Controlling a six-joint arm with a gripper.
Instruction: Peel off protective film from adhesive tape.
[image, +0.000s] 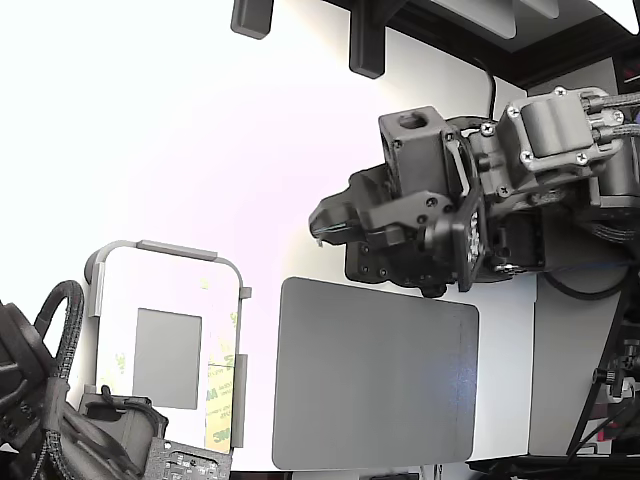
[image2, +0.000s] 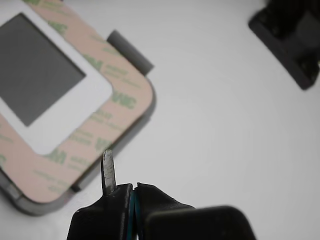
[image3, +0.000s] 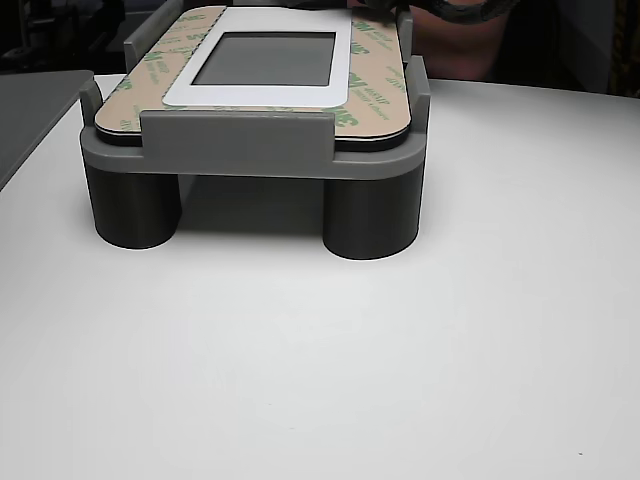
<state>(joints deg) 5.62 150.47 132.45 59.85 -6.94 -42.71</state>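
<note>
The protective film (image2: 126, 97) is a pale liner with green 3M marks, lying flat as a border round a white plate with a grey rectangular patch (image2: 35, 70). It covers the adhesive tape, none of which shows bared. The film also shows in the exterior view (image: 218, 400) and in the other view (image3: 372, 92). The plate sits in a grey fixture (image3: 235, 150). My gripper (image2: 122, 186) has its black jaws pressed together with a thin metal tip (image2: 108, 170) sticking out, just off the plate's rounded corner and holding nothing. In the exterior view the gripper (image: 322, 228) hangs high, right of the fixture.
A large grey rounded-corner pad (image: 375, 375) lies on the white table to the exterior view's right of the fixture, and shows in the other view (image3: 30, 110). A second black arm (image: 60, 420) sits at the exterior view's lower left. A black block (image2: 292, 40) stands further off.
</note>
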